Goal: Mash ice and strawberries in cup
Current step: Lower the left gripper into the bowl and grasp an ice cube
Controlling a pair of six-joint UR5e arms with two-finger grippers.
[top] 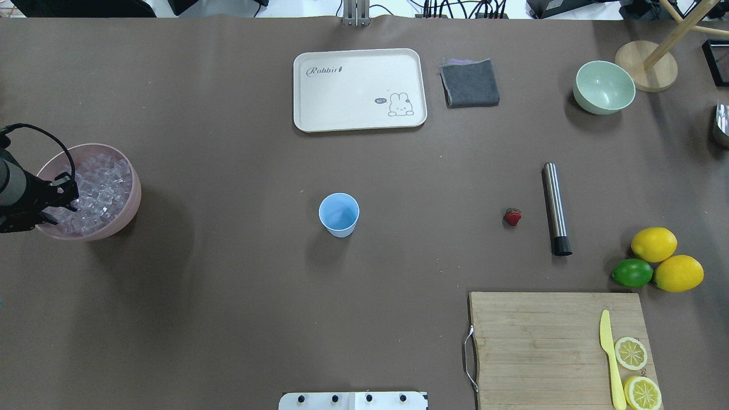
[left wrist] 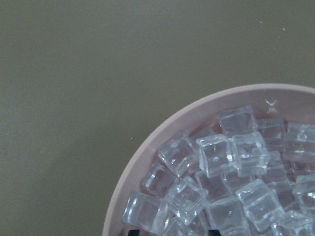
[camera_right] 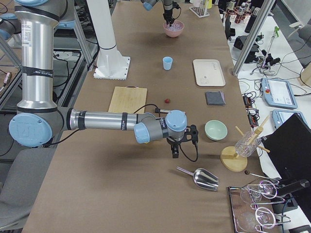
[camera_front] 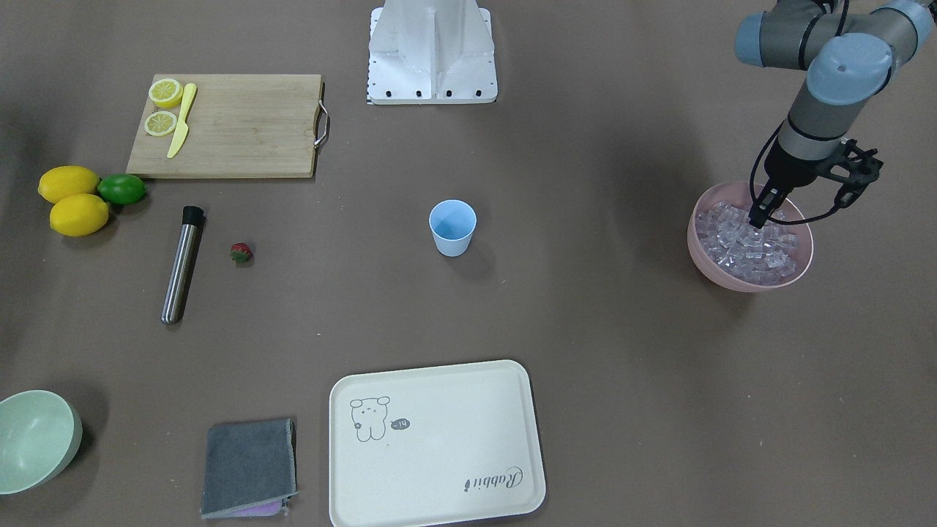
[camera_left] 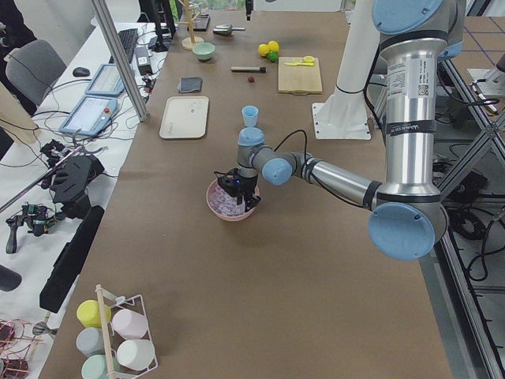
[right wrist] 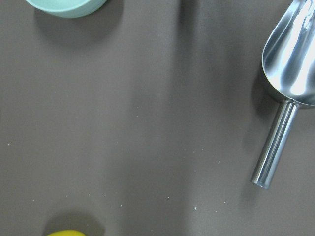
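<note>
So the whole brown table [camera_front: 585, 329] is laid out and not much is going on. The right arm reaches out over the far end, with the right gripper [camera_right: 175, 151] hanging above bare table between the pale green bowl [camera_right: 215, 130] and a steel scoop [camera_right: 201, 178]. Honestly can't tell if that pincer is open or closed from where I'm standing.

The wooden cutting board [camera_front: 241, 128] and the cream tray [camera_front: 439, 454] sit on opposite sides of the middle.

Over at the other end is the pink bowl [camera_front: 714, 271], piled with ice [camera_front: 739, 245]. The left gripper [camera_front: 760, 217] points straight down into it, with the fingers spread and the tips down among the cubes.

The light blue cup [camera_front: 452, 228] stands upright mid-table, nothing in it as far as I can see and well apart from the bowl. The little strawberry [camera_front: 241, 252] lies on the table just beside a steel muddler [camera_front: 179, 267].
</note>
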